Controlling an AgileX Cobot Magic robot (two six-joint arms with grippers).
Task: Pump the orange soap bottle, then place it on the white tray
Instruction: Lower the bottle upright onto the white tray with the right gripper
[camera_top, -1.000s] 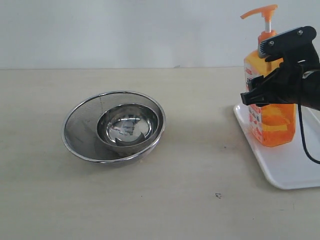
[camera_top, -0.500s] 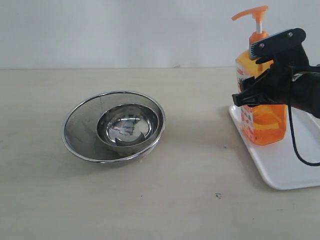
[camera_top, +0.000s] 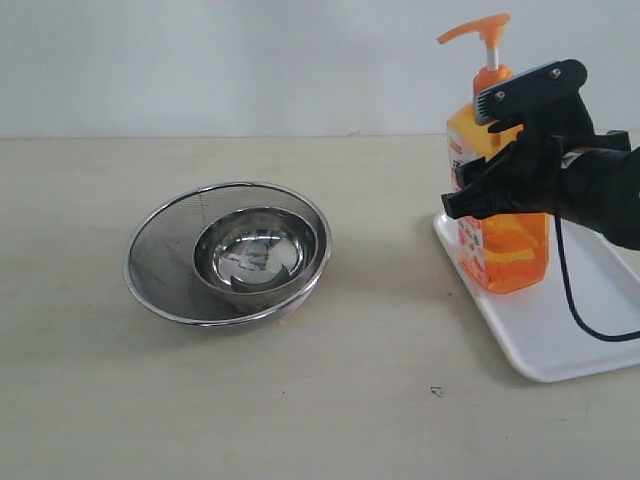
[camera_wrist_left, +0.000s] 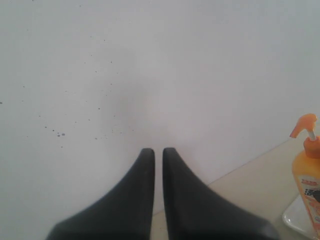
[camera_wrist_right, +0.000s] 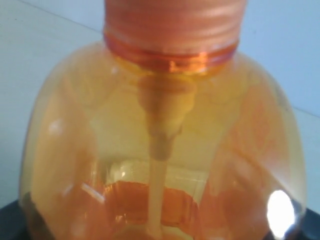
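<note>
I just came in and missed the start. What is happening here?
The right gripper holds the tall translucent orange plastic soap bottle by its body. The bottle is upright at the end of the flat glossy white plastic tray nearest the bowls, apparently resting on it. The left gripper is shut, empty and away from it. Two nested round steel bowls sit apart, untouched.

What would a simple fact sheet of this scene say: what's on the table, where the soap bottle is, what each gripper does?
Bottle: orange soap bottle, upright, base at the left end of the white tray; whether it rests there is unclear
Right gripper: closed on the bottle's body
Left gripper: shut, holding nothing
Elsewhere on table: steel bowl nested in mesh bowl, left of the tray
</note>
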